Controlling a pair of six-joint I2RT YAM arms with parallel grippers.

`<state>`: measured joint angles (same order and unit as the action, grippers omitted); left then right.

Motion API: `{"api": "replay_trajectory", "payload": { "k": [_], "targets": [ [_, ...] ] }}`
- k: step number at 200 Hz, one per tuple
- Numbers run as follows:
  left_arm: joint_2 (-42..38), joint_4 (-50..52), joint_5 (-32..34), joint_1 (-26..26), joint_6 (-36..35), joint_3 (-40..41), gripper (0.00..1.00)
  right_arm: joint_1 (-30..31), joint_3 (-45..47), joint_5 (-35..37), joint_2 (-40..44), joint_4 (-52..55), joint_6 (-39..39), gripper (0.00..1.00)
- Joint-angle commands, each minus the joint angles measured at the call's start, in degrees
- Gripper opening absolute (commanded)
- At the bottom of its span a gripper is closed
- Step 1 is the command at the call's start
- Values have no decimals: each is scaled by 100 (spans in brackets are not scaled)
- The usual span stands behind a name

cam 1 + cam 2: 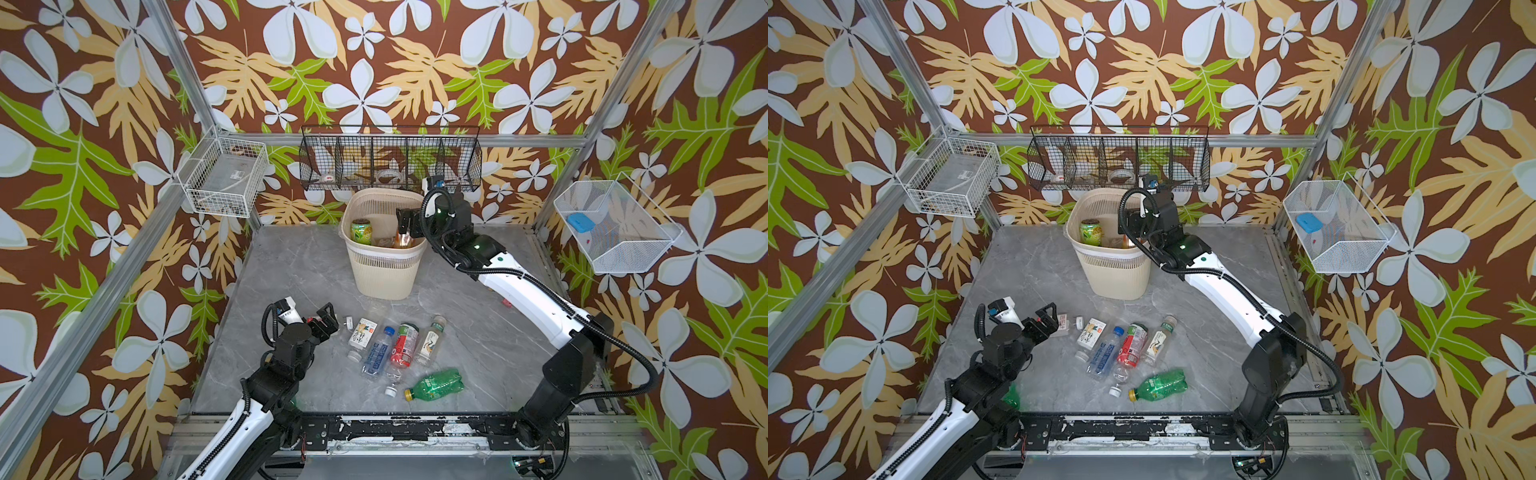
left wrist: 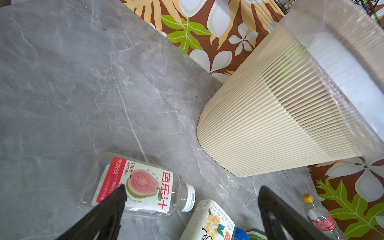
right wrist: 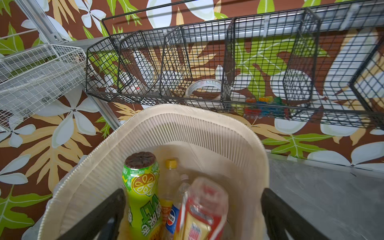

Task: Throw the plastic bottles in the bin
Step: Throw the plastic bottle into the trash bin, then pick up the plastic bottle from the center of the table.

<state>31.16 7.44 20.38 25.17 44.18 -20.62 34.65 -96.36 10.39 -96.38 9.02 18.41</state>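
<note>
Overhead, the right gripper (image 1: 405, 222) hangs above the mouth of the bin (image 1: 386, 274), its jaws spread wide and clamping nothing. Holding it there looks meant to let a bottle fall cleanly inside rather than clip the rim. Directly beneath it, inside the bin, a red-and-yellow-labelled bottle (image 3: 202, 209) lies tilted beside a green-labelled bottle (image 3: 142, 193) and a yellow-capped bottle (image 3: 170, 176). In front of the bin, on the robot's side, the remaining work waits on the grey tabletop (image 1: 291, 270). A loose cluster of bottles (image 1: 401, 347) lies there on its sides, and a green bottle (image 1: 436, 384) lies farthest from the bin. The left gripper (image 1: 330, 322) sits at the edge of that cluster, in front of the bin and to the robot's left, with its jaws likewise apart and empty. It is still well above a guava-juice bottle (image 2: 143, 187) — apparently lined up so the fingers can straddle it for the next pick. Several bottles are binned — more lie outside.
</note>
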Motion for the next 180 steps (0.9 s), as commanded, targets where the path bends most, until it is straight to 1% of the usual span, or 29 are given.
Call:
{"api": "replay_trajectory", "payload": {
  "k": [1, 19, 38, 62, 80, 98, 121, 150, 163, 180],
  "targets": [
    [94, -191, -73, -12, -67, -64, 100, -46, 499, 26, 585, -621, 110, 100],
    [250, -310, -172, -12, -67, -97, 100, -61, 1302, 194, 1323, -811, 125, 100],
    [410, -396, -273, -12, -58, -125, 100, -60, 2559, 361, 2267, -967, 237, 100],
    [547, -487, -425, -12, -40, -133, 100, -85, 4206, 685, 3476, -930, 670, 100],
    [627, -494, -561, -12, -49, -135, 100, -125, 4933, 762, 4079, -658, 1015, 100],
    [718, -498, -764, -12, -50, -143, 100, -136, 5197, 778, 4330, -328, 1120, 100],
    [925, -359, -1107, -12, -98, -224, 100, -143, 5242, 769, 4295, -139, 1180, 100],
    [1382, -136, -1712, -3, -265, -376, 94, -143, 5216, 563, 4119, -265, 1262, 100],
    [1575, -80, -1875, 83, -307, -437, 92, -143, 5196, 510, 4054, -295, 1279, 100],
    [1786, 49, -1857, 316, -322, -520, 90, -143, 5163, 516, 4005, -304, 1287, 99]
  ]
}}
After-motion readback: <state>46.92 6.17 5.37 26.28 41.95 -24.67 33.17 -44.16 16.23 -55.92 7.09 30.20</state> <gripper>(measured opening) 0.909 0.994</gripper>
